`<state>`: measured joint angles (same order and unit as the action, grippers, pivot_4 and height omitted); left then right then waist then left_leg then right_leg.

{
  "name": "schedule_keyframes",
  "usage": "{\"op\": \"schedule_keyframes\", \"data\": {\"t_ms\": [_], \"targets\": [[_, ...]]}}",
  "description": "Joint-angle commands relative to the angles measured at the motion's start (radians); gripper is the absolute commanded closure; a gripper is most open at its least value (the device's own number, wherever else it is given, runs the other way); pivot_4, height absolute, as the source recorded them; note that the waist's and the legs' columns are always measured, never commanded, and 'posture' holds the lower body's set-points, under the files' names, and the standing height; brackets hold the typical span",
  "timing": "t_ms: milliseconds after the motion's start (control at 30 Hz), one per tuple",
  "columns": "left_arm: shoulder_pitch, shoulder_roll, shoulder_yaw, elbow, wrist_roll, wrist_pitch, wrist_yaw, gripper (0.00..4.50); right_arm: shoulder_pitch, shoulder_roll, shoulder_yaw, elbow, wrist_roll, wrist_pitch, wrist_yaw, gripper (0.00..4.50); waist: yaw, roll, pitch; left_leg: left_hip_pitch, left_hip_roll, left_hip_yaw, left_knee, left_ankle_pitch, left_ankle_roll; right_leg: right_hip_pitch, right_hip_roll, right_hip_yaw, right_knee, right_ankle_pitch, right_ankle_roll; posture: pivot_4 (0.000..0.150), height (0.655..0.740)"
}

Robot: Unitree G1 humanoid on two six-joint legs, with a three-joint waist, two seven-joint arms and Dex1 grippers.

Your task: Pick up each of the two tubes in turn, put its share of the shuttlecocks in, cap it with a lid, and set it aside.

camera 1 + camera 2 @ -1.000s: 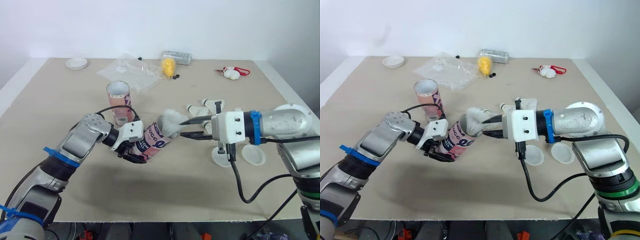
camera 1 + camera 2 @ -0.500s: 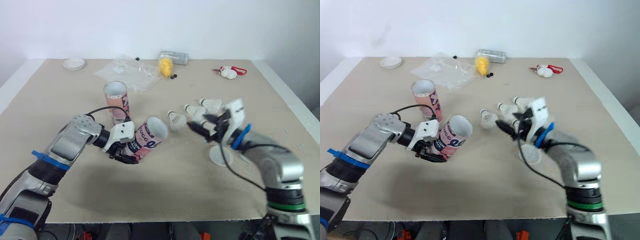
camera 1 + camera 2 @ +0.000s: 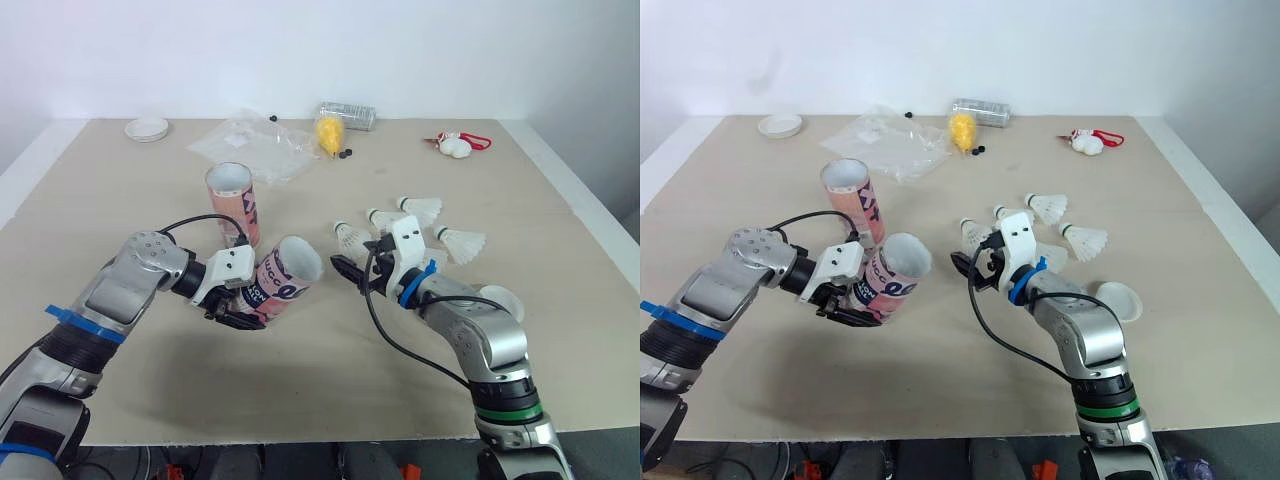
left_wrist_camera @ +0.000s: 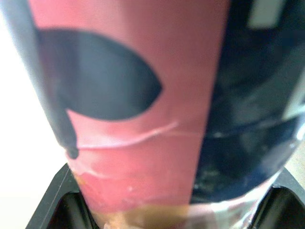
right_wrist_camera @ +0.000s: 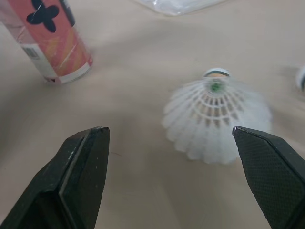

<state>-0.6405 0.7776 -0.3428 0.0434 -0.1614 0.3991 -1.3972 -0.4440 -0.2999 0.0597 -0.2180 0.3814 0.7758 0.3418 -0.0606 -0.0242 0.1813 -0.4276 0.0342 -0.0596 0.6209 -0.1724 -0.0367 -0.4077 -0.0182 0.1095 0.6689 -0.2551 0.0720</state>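
My left gripper (image 3: 240, 298) is shut on a pink tube (image 3: 278, 282), held tilted with its open mouth toward the right; its pink wall (image 4: 143, 119) is close up in the left wrist view. A second pink tube (image 3: 232, 200) stands upright behind it. Several white shuttlecocks lie right of centre; the nearest one (image 3: 350, 238) is just beyond my right gripper (image 3: 345, 271). That gripper is open and empty, low over the table. In its wrist view the shuttlecock (image 5: 217, 119) lies ahead between the fingers (image 5: 81, 176). A white lid (image 3: 505, 300) lies right of the right arm.
At the back of the table are another white lid (image 3: 147, 128), a clear plastic bag (image 3: 255, 140), a yellow object (image 3: 335, 130), a silver packet (image 3: 352, 113) and a red-and-white toy (image 3: 455, 146). The table's right edge (image 3: 590, 225) runs well away from the right arm.
My right gripper has pulled back from the held tube's mouth and swung down toward the table. The shuttlecock that stood at the mouth is gone from there. The left gripper keeps the tube.
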Motion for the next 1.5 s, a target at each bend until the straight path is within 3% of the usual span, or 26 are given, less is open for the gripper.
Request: {"op": "schedule_keyframes", "data": {"t_ms": [33, 367, 500, 733, 1033, 1200, 1300, 1500], "targets": [[0.011, 0.003, 0.01, 0.0, 0.015, 0.006, 0.018, 1.49, -0.044, 0.02, 0.015, 0.027, -0.036, -0.052, -0.005, 0.07, 0.0, 0.0, 0.0, 0.0, 0.0, 0.0, 0.0, 0.0, 0.0, 0.0, 0.0, 0.0, 0.0, 0.0, 0.0, 0.15, 0.74], [-0.003, -0.016, 0.001, -0.006, 0.021, 0.013, 0.027, 1.49, -0.154, 0.08, 0.033, 0.248, -0.134, -0.151, -0.004, 0.07, 0.001, 0.0, 0.0, 0.0, 0.0, 0.0, 0.0, 0.002, 0.002, 0.0, 0.0, 0.0, 0.0, 0.002, 0.0, 0.15, 0.74], [0.003, -0.016, -0.001, -0.01, 0.024, 0.01, 0.028, 1.49, -0.186, 0.101, 0.028, 0.31, -0.167, -0.178, -0.016, 1.22, 0.001, 0.0, 0.0, 0.0, 0.0, 0.0, 0.0, 0.002, 0.002, 0.0, 0.0, 0.0, 0.0, 0.003, 0.0, 0.15, 0.74], [0.001, -0.02, -0.003, -0.007, 0.027, 0.006, 0.03, 1.49, -0.199, 0.112, 0.037, 0.337, -0.199, -0.199, -0.004, 4.44, 0.001, 0.0, 0.0, 0.0, 0.0, 0.0, 0.0, 0.002, 0.002, 0.0, 0.0, 0.0, -0.001, 0.003, 0.0, 0.15, 0.74], [-0.023, -0.044, -0.015, 0.024, 0.036, -0.012, 0.022, 1.49, -0.199, 0.026, 0.029, 0.224, -0.187, -0.261, 0.12, 4.44, 0.011, 0.0, 0.0, 0.0, -0.001, 0.0, 0.0, 0.002, 0.002, 0.001, -0.001, 0.0, -0.001, 0.003, 0.001, 0.15, 0.74], [-0.047, -0.066, -0.017, 0.044, 0.037, -0.005, 0.011, 1.49, -0.242, -0.196, -0.028, 0.125, -0.176, -0.404, 0.314, 4.44, 0.015, 0.002, 0.001, -0.002, -0.003, 0.0, 0.0, 0.003, 0.003, 0.001, -0.003, 0.0, -0.003, 0.004, 0.003, 0.15, 0.74], [-0.068, -0.084, -0.027, 0.057, 0.036, 0.0, 0.001, 1.49, -0.266, -0.368, -0.058, 0.093, -0.142, -0.576, 0.54, 4.44, 0.016, 0.002, 0.001, -0.002, -0.004, 0.001, 0.0, 0.003, 0.003, 0.001, -0.004, 0.0, -0.004, 0.004, 0.004, 0.15, 0.74], [-0.107, -0.124, -0.039, 0.091, 0.048, -0.002, -0.006, 1.49, -0.258, -0.548, -0.042, 0.027, -0.113, -0.791, 0.818, 4.44, 0.013, 0.003, 0.002, -0.002, -0.004, 0.001, -0.002, 0.003, 0.004, 0.0, -0.004, 0.0, -0.004, 0.001, 0.004, 0.15, 0.74]]}}
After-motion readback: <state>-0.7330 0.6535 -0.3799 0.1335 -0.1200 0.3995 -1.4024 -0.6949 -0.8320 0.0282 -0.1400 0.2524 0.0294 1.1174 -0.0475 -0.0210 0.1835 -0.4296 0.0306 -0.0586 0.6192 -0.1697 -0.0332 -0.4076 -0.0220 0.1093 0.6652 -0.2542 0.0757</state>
